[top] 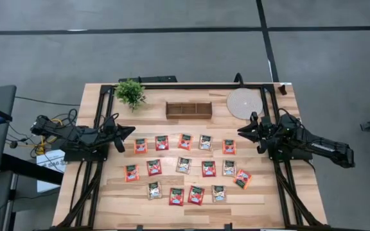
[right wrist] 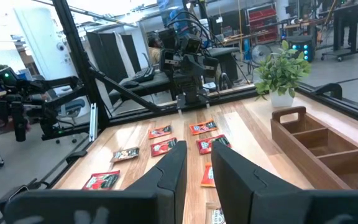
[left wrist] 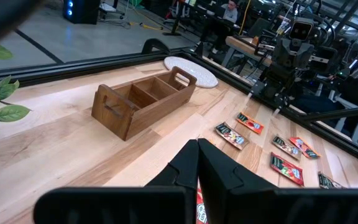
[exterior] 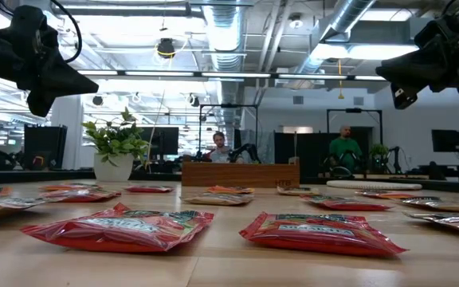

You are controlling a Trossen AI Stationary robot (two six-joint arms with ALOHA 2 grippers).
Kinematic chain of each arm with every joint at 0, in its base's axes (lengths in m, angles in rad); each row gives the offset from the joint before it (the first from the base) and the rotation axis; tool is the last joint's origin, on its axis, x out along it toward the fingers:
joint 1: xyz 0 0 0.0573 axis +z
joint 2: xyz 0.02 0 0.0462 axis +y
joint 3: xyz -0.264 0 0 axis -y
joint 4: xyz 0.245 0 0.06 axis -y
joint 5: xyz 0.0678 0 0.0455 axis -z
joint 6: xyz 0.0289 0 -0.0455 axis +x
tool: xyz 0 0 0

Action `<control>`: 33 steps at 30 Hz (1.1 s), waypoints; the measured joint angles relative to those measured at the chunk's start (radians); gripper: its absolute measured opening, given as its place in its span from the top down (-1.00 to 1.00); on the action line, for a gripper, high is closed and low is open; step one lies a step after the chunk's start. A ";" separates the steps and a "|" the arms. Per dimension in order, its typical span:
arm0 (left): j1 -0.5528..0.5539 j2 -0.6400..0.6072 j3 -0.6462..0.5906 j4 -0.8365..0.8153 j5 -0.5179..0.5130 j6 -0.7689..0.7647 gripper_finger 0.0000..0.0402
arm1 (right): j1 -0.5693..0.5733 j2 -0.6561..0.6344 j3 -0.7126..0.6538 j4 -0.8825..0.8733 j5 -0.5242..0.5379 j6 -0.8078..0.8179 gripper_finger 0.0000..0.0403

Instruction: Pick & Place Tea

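Several tea packets [top: 185, 165], red, green and pale, lie flat in rows across the middle of the wooden table; they also show in the low view [exterior: 118, 227]. A wooden three-compartment box [top: 188, 110] stands beyond them near the far edge. My left gripper [top: 132, 131] hovers shut above the table at the left end of the rows [left wrist: 197, 152]. My right gripper [top: 239, 132] hovers at the right end, its fingers a little apart and empty [right wrist: 199, 149]. Both hang well above the packets in the low view.
A potted plant [top: 130, 93] stands at the far left. A round pale disc [top: 244, 102] lies at the far right, beside the box. A black frame [top: 172, 86] runs along the table's far edge and sides. People sit and stand in the room behind [exterior: 341, 147].
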 joint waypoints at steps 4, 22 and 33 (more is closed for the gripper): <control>0.000 0.000 0.000 0.000 0.000 0.000 1.00 | 0.000 0.000 0.000 0.002 0.000 0.000 0.67; 0.000 0.000 0.000 0.000 0.000 0.031 1.00 | 0.007 0.001 0.048 0.113 0.103 0.264 0.67; 0.000 0.000 0.000 0.001 0.000 0.034 1.00 | 0.034 0.463 0.499 -0.580 0.168 0.147 0.75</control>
